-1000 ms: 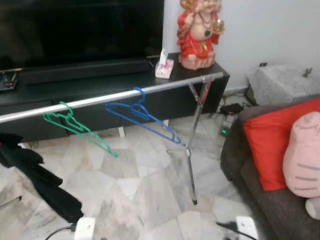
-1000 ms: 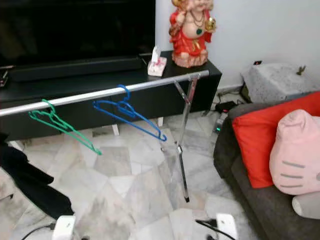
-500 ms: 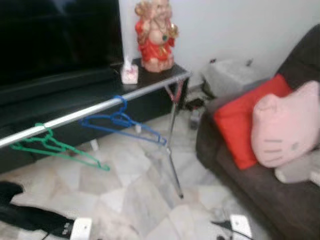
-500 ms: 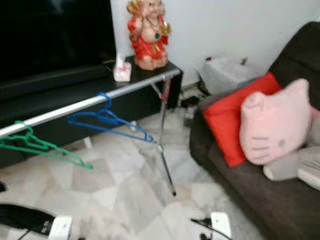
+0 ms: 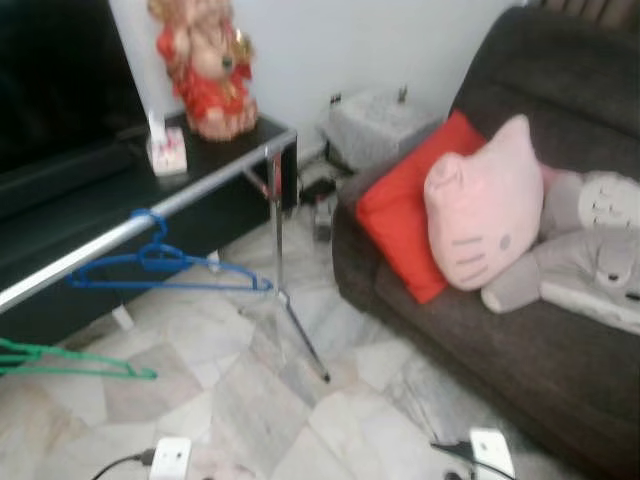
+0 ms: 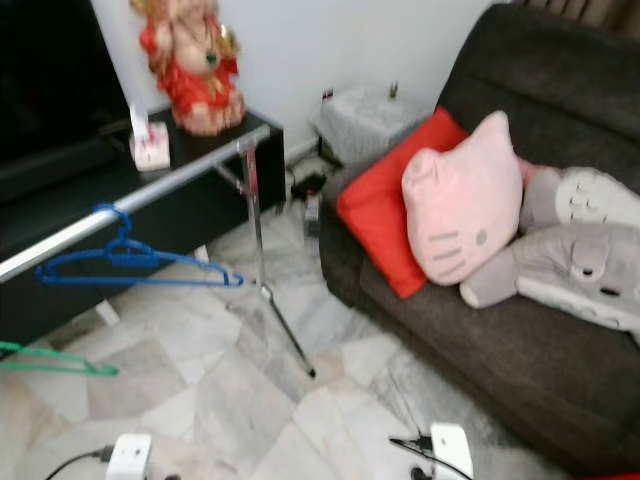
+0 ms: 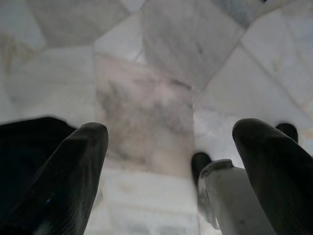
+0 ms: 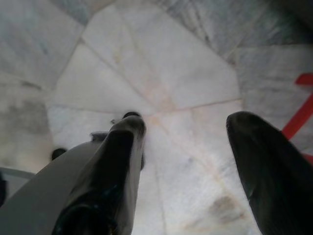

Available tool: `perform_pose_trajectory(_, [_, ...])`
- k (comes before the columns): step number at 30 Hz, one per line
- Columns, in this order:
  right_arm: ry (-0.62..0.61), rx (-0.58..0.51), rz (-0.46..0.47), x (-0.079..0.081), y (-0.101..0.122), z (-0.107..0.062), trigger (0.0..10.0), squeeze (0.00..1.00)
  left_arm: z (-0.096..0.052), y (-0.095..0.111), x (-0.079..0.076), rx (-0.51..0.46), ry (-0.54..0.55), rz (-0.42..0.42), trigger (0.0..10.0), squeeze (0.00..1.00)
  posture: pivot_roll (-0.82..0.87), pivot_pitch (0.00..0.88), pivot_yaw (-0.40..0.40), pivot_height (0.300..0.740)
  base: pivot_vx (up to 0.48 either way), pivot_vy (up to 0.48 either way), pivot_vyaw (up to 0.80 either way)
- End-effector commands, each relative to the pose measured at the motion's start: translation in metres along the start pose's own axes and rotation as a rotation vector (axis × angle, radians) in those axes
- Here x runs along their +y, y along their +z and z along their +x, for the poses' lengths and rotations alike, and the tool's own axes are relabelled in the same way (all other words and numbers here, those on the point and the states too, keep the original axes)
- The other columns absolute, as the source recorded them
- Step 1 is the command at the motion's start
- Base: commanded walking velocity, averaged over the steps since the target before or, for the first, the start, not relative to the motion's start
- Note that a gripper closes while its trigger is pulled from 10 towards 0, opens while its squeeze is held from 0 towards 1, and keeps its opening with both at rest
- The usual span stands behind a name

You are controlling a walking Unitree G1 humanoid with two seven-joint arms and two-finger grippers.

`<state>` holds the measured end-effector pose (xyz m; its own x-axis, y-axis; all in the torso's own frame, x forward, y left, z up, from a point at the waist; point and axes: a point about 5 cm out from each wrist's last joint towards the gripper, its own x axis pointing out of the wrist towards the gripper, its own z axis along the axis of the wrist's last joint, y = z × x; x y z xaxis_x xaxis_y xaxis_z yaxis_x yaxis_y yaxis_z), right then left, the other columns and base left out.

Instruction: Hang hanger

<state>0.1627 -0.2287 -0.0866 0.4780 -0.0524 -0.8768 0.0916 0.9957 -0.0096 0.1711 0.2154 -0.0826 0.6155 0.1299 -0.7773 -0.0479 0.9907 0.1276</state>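
blue hanger (image 5: 160,275) and green hanger (image 5: 60,362) hang on the silver rail (image 5: 140,220).

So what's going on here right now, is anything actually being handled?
Nothing is being handled at the moment. Both arms hang down over the marble floor: the left gripper and right gripper are open and empty. A blue hanger and a green hanger hang on the metal rail in front of the black TV cabinet. To the right is a dark sofa with a red cushion and a pink cat pillow.
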Motion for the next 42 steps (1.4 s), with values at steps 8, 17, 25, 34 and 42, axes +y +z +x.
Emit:
perform_pose_trajectory(8, [0.011,-0.009,0.011,0.0047,0.0028,0.0010,10.0,0.00,-0.0021,-0.0076,0.0046,0.024,-0.001,0.021,10.0,0.00,-0.04,0.000,-0.020,0.740,0.000,0.000,-0.62])
perform_pose_trajectory(17, [0.010,-0.009,0.010,0.0049,0.0032,0.0011,10.0,0.00,-0.0019,-0.0069,0.0050,0.022,-0.004,0.028,10.0,0.00,-0.04,0.000,-0.020,0.740,0.000,0.000,-0.62])
perform_pose_trajectory(25, [0.009,-0.009,0.011,0.0049,0.0032,0.0011,10.0,0.00,-0.0018,-0.0068,0.0052,0.025,-0.012,0.040,10.0,0.00,-0.04,0.000,-0.019,0.740,0.000,0.000,-0.61])
perform_pose_trajectory(34, [0.007,-0.009,0.008,0.0041,0.0035,0.0010,10.0,0.00,-0.0017,-0.0066,0.0043,0.026,-0.016,0.044,10.0,0.00,-0.04,0.000,-0.021,0.740,0.000,0.000,-0.61])
perform_pose_trajectory(42, [0.006,-0.009,0.006,0.0034,0.0038,0.0009,10.0,0.00,-0.0015,-0.0064,0.0033,0.029,-0.020,0.046,10.0,0.00,-0.04,0.000,-0.023,0.740,0.000,0.000,-0.61])
